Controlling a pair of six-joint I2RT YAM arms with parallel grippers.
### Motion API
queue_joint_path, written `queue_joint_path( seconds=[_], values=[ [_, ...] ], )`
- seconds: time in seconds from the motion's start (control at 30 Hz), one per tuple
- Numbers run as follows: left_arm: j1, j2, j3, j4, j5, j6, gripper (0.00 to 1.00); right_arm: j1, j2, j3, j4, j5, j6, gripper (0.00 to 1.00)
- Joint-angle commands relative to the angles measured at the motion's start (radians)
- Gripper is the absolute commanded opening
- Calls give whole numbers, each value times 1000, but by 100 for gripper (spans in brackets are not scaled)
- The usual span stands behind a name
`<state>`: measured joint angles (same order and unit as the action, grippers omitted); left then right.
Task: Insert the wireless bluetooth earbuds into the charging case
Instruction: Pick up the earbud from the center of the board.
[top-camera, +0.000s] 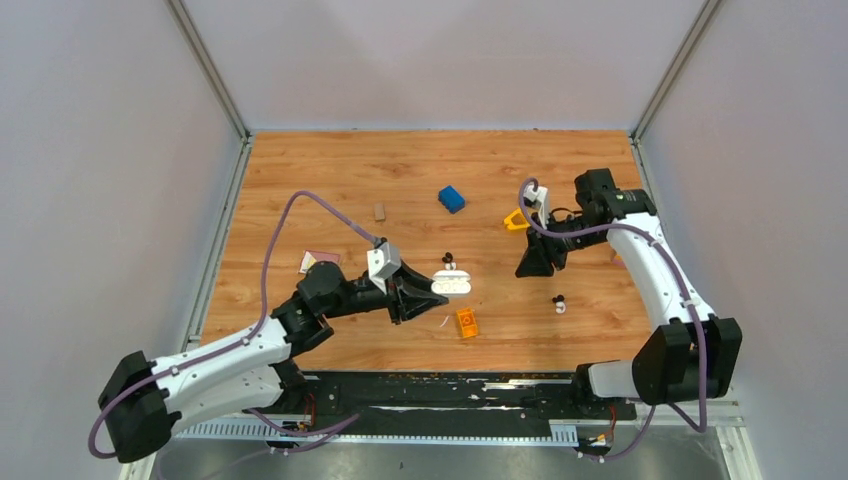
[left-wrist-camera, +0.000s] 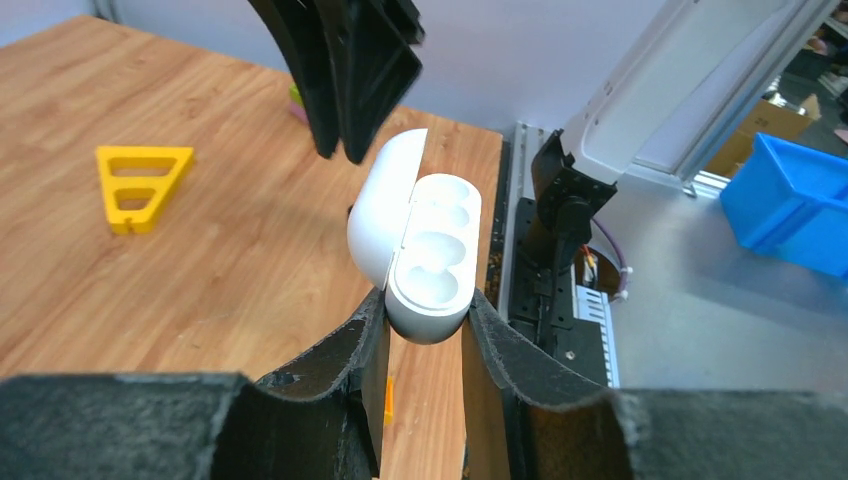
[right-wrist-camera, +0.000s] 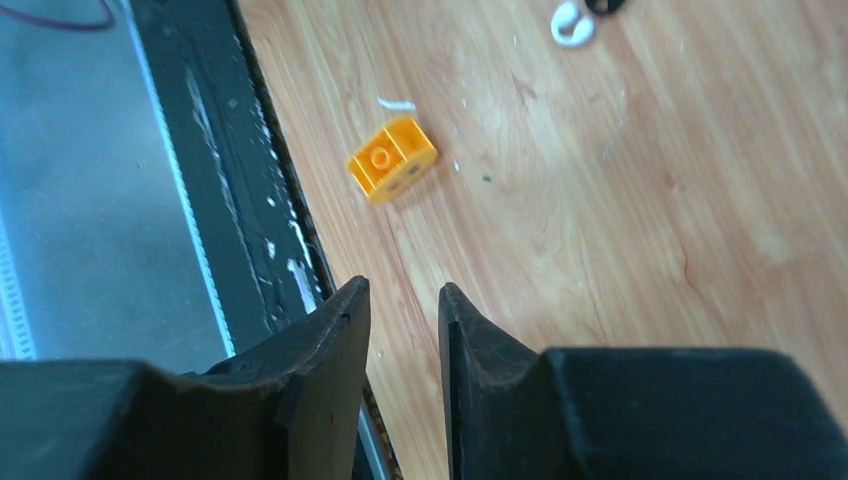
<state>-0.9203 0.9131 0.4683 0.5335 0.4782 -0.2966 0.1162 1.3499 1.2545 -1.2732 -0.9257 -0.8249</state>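
Observation:
The white charging case (top-camera: 452, 283) is held open above the table's middle, and my left gripper (top-camera: 428, 291) is shut on its base. In the left wrist view the lid (left-wrist-camera: 384, 205) stands up on the left, the two wells (left-wrist-camera: 437, 252) show bare white, and my fingers (left-wrist-camera: 372, 340) clamp the case's near end. One black-and-white earbud (top-camera: 449, 259) lies just behind the case. Another earbud (top-camera: 559, 304) lies to the right; the one behind the case is also seen in the right wrist view. My right gripper (top-camera: 524, 270) (right-wrist-camera: 403, 300) hovers right of the case, jaws slightly apart and holding nothing.
An orange block (top-camera: 467, 322) (right-wrist-camera: 392, 158) sits in front of the case. Farther back are a blue block (top-camera: 451, 198), a yellow triangle (top-camera: 516, 220) (left-wrist-camera: 140, 185) and a small brown piece (top-camera: 379, 211). A pink-edged card (top-camera: 318, 258) lies at the left. The black rail (right-wrist-camera: 215, 180) borders the near edge.

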Motion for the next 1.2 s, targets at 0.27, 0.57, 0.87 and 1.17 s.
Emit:
queue_joint_path(
  seconds=[0.27, 0.57, 0.87, 1.17],
  values=[
    [37, -254, 15, -295, -107, 45, 0, 132, 0, -129, 408, 327, 110, 25],
    [39, -418, -16, -400, -132, -39, 0, 449, 213, -75, 641, 442, 92, 25],
    [38, -626, -8, -556, -229, -61, 0, 451, 306, -99, 762, 377, -164, 25],
    [38, -681, 17, -622, -239, -92, 0, 486, 363, -113, 798, 389, -256, 25]
  ],
)
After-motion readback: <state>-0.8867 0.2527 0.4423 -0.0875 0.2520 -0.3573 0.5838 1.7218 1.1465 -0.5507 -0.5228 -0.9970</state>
